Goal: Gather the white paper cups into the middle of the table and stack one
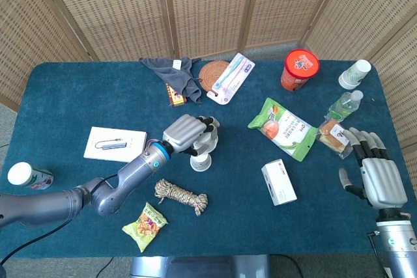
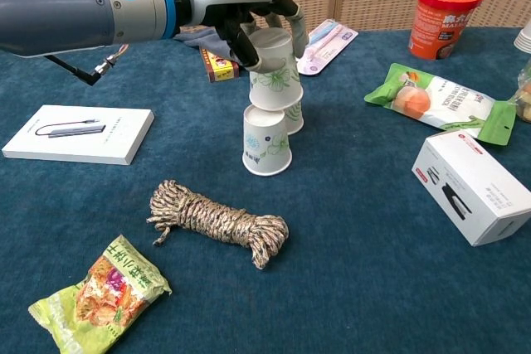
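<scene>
light: bright, even, overhead | shadows: soft, short | focus: sharp | glare: none | distortion: slight at edges

The left arm reaches in from the table's left front corner toward the middle. The left hand (image 2: 249, 18) has its fingers curled around a white paper cup (image 2: 274, 68). The right hand (image 1: 374, 167) rests near the right edge, palm down, fingers spread apart.
</scene>
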Robot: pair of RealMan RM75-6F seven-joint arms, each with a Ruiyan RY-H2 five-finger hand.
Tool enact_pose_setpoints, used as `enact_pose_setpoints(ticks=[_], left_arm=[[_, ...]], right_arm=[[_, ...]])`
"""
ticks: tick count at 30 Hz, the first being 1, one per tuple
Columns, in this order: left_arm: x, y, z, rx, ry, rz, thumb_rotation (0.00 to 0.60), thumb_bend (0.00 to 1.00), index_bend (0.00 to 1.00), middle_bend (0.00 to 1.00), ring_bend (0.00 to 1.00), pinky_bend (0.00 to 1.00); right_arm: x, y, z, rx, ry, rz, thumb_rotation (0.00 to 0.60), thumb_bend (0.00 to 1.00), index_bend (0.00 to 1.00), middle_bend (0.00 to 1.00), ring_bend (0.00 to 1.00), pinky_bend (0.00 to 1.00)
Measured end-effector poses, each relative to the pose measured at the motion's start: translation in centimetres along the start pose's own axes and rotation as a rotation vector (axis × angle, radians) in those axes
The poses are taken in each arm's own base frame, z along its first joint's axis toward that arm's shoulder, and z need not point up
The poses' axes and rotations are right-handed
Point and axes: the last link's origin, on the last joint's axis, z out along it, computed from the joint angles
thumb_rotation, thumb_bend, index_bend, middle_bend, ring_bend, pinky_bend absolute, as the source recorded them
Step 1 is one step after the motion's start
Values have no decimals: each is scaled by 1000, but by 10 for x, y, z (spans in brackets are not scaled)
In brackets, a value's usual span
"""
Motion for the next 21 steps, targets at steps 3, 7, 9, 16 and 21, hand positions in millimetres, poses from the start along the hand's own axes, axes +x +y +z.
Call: enact_pose_setpoints(ticks=[3, 7, 9, 16, 21], left_arm=[[0, -1, 0, 3, -11, 5, 600, 478, 285, 159, 200, 497], [-1, -1, 0, 8, -31, 7, 600, 476, 171, 91, 106, 387], [-1, -1, -1, 9, -41, 9, 600, 476, 99, 39, 44, 327], [6, -1, -5, 4, -37, -4, 600, 476, 0, 0, 0, 160], [16, -3, -14, 0, -8, -12, 600, 476, 0, 0, 0, 102]], right_arm=[[0, 0, 0, 1, 1, 1, 600, 502, 30, 0, 0, 0], [0, 0, 0, 0, 0, 3, 600, 501, 27, 0, 0, 0], [0, 0, 0, -1, -1, 4, 600, 502, 27, 0, 0, 0], [1, 0, 0, 0, 1, 3, 600, 503, 27, 0, 0, 0], [1, -1, 1, -1, 2, 1, 600, 504, 28, 0, 0, 0]])
